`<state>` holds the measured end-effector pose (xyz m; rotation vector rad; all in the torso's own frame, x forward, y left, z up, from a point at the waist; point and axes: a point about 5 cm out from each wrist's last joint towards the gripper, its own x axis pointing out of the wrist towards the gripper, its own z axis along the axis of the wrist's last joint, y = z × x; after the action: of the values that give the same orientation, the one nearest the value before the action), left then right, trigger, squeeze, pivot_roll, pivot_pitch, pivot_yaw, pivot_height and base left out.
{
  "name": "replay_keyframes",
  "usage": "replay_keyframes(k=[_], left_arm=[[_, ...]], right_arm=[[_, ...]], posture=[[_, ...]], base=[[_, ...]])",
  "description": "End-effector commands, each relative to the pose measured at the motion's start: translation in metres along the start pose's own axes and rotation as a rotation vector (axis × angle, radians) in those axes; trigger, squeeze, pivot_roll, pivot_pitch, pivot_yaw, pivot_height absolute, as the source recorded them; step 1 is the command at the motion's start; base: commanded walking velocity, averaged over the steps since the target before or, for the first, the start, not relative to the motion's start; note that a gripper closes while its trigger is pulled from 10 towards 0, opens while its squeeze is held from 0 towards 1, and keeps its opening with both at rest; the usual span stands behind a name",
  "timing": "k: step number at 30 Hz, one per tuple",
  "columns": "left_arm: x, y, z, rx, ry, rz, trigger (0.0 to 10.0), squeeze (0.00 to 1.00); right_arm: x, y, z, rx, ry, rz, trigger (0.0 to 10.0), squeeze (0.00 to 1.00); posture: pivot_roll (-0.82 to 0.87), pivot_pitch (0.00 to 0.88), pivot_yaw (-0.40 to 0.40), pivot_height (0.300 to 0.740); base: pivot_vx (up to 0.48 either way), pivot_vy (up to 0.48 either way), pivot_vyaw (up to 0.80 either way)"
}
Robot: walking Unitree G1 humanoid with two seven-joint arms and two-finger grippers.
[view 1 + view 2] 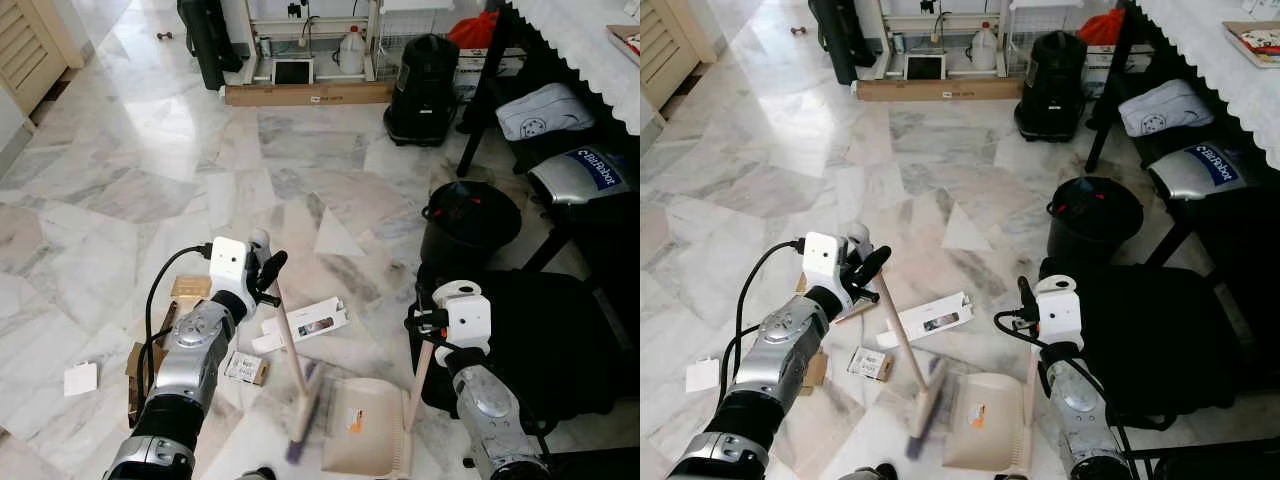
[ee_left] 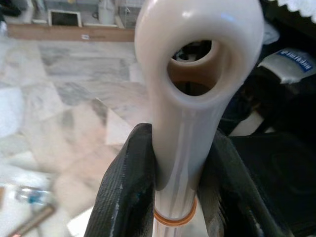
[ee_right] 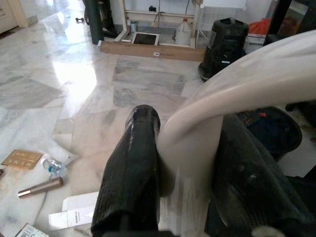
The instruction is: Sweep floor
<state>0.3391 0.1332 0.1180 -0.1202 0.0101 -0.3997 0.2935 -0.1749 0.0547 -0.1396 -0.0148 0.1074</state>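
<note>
Left eye view: left gripper (image 1: 268, 272) clamped on top of cream-handled small broom (image 1: 295, 372); handle slants down toward 5 o'clock, blurred bristle head on pale marble floor (image 1: 150, 170). Right gripper (image 1: 425, 322) closed on upright handle of beige plastic dustpan (image 1: 365, 425), pan flat on floor, mouth facing 9 o'clock. Broom head just beside pan mouth, at its 9 o'clock. Flat white carton (image 1: 312, 322) at 12 o'clock from broom head; small printed box (image 1: 246, 368) near 11 o'clock; brown cardboard box (image 1: 188, 288) farther out near 10 o'clock. Black bin (image 1: 468, 222) at 1 o'clock, well apart.

Right eye view: same layout; white paper scrap (image 1: 702, 375) far out at 9 o'clock.

Left wrist view: 2 black fingers (image 2: 129, 187) pinching handle below its hang-loop.

Right wrist view: fingers (image 3: 132, 168) closed around curved dustpan handle; copper tube (image 3: 40, 186) and small clear bottle (image 3: 51, 166) on floor.

Judgement: litter lies on broom's far side from pan, so stroke runs from 9 toward 3 o'clock; left arm nearer.
</note>
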Motion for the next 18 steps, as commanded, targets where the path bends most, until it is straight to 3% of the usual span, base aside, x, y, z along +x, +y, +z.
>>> replay_keyframes(k=[1, 13, 18], left_arm=[[0.003, -0.002, 0.008, -0.061, -0.024, -0.025, 10.0, 0.00], [0.006, -0.005, 0.024, -0.153, -0.067, -0.046, 10.0, 0.00], [0.007, 0.001, 0.042, -0.127, -0.133, -0.013, 10.0, 0.00]], right_arm=[[0.001, 0.002, 0.000, -0.006, -0.008, 0.014, 10.0, 0.00], [0.004, 0.002, 0.002, -0.008, -0.011, 0.014, 10.0, 0.00], [0.006, 0.001, 0.002, -0.010, -0.010, 0.016, 10.0, 0.00]], posture=[[0.11, 0.169, 0.037, 0.740], [0.12, 0.158, 0.032, 0.740], [0.12, 0.152, 0.030, 0.740]], base=[[0.000, 0.000, 0.00], [0.000, 0.000, 0.00], [0.000, 0.000, 0.00]])
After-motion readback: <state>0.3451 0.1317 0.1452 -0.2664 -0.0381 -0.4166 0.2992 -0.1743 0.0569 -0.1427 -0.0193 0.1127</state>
